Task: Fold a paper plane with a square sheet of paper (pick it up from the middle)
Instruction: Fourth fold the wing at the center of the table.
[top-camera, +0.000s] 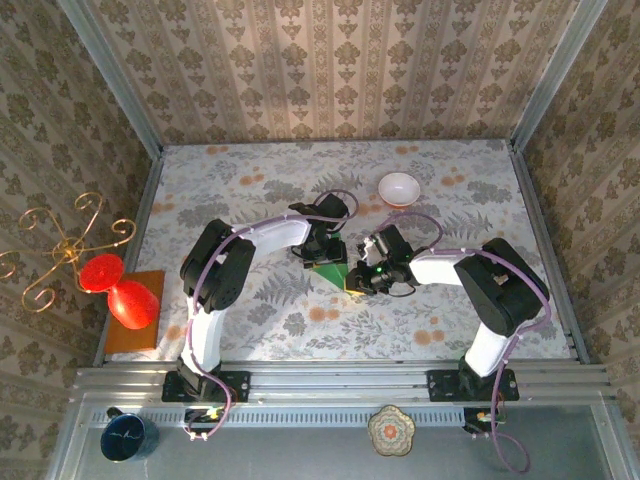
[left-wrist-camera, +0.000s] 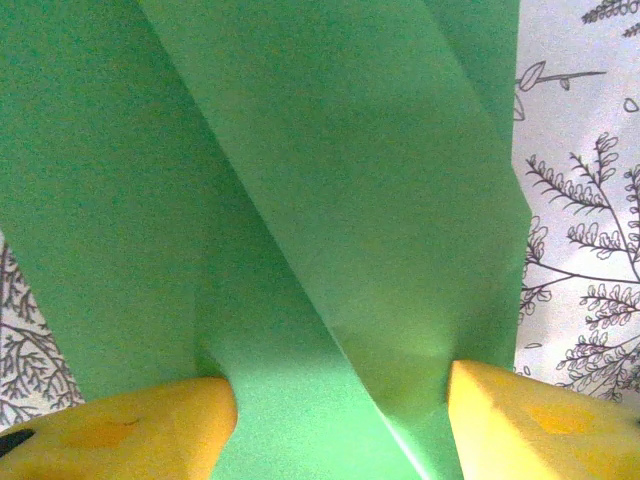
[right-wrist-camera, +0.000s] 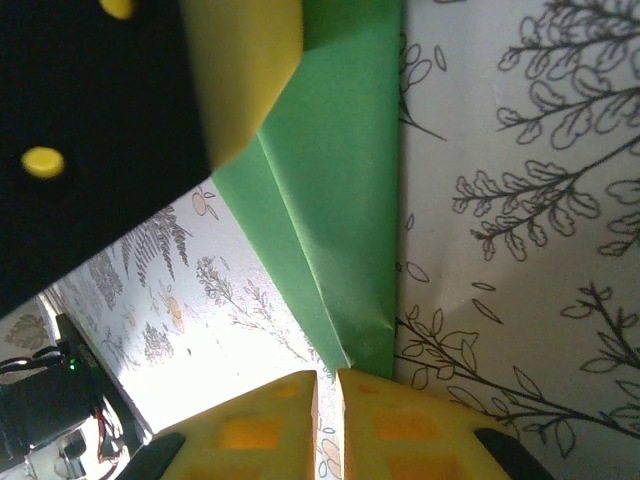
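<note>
Left wrist: creased matte green paper (left-wrist-camera: 330, 200)

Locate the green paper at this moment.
In the top view the folded green paper lies between the left gripper and the right gripper, on the near side of the white bowl.

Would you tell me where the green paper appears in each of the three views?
Top external: green paper at mid-table, below-left of the white bowl.
Left wrist: the paper across left and centre, folds overlapping.
Right wrist: a folded strip from top centre down to bottom centre.
Shared landmark: the floral tablecloth.
</note>
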